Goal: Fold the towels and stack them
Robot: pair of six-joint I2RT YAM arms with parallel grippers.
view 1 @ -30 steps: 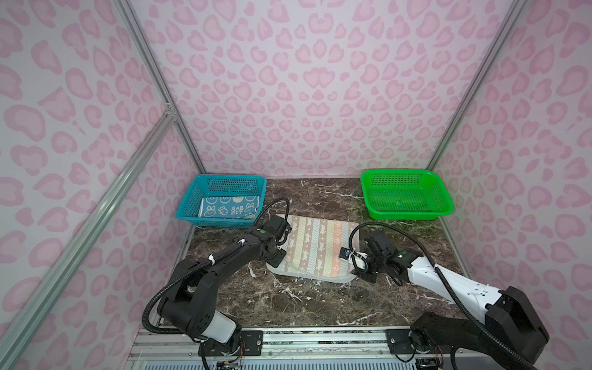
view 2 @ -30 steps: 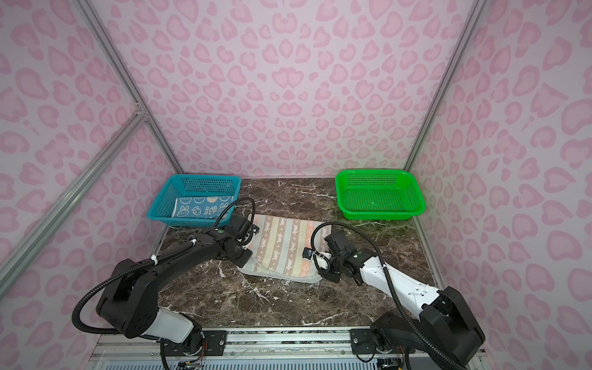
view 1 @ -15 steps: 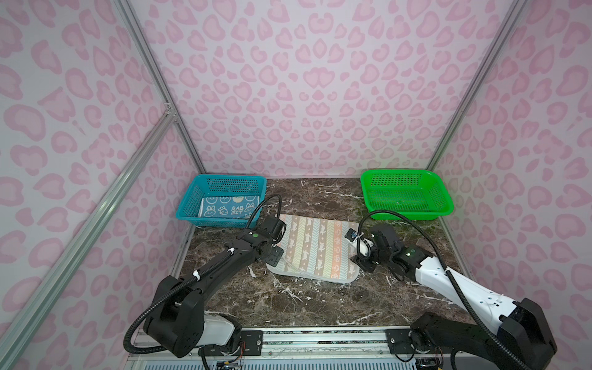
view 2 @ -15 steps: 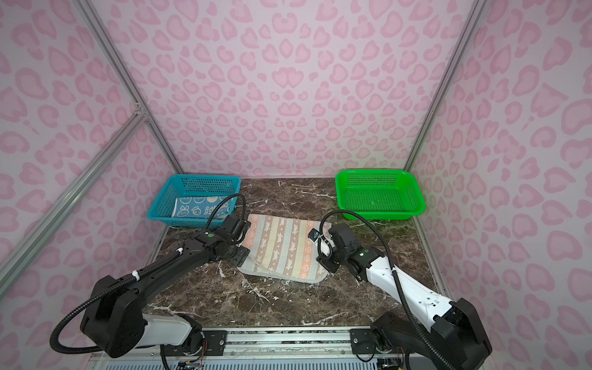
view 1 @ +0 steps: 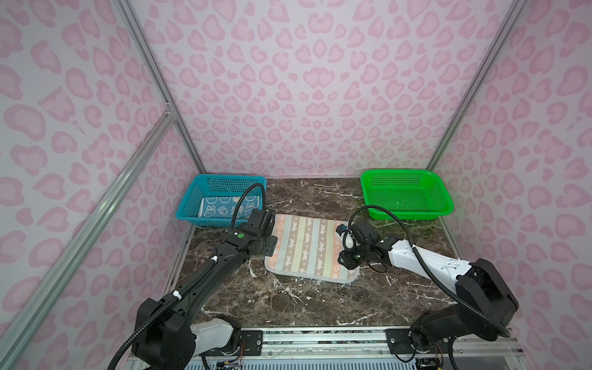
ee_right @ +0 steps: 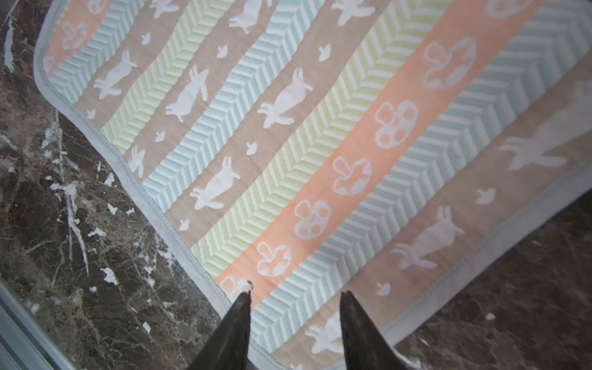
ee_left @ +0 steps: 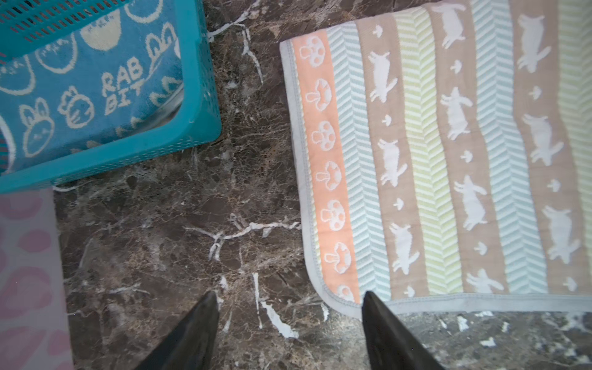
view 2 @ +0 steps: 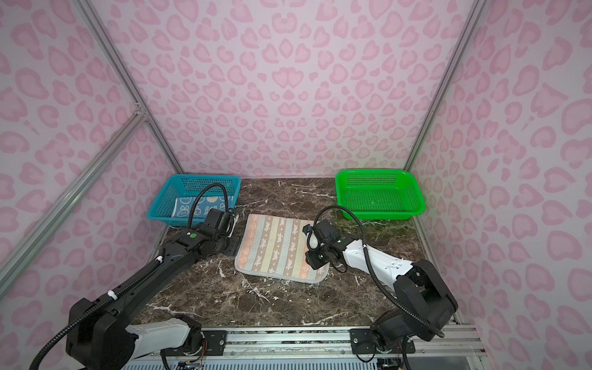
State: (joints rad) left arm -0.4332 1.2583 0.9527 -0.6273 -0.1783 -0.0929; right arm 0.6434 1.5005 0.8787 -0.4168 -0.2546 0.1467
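A dark brown marble-patterned table (view 1: 288, 298), veined in white, fills the floor of a booth. The walls (view 1: 304, 96) on the left, far and right sides are covered in a pale pink print of darker pink blotches. A silver metal frame rail (view 1: 96, 217) runs diagonally across the left wall.

At the far left of the table stands the blue basket (view 1: 192, 205), a rectangle of perforated plastic. In it lies the blue towel (view 1: 221, 206), soft terry with cream rabbit faces and "RABBIT" lettering. A black cable from the left arm loops in front of this basket in both top views.

Just right of the basket, the left gripper (ee_left: 288, 298) has its jaws spread over bare marble, one finger (ee_left: 378, 320) at the near left corner of the striped towel (view 1: 307, 246). This towel lies flat in the middle of the table, with a grey stitched hem, rounded corners, and bands of orange mushrooms, chevrons and white rabbits on tan.

The right gripper (ee_right: 294, 296) is over the towel's right edge, jaws apart, with the cloth showing between them; whether the tips touch it is hard to tell.

At the far right stands the green basket (view 1: 445, 205), also perforated plastic.
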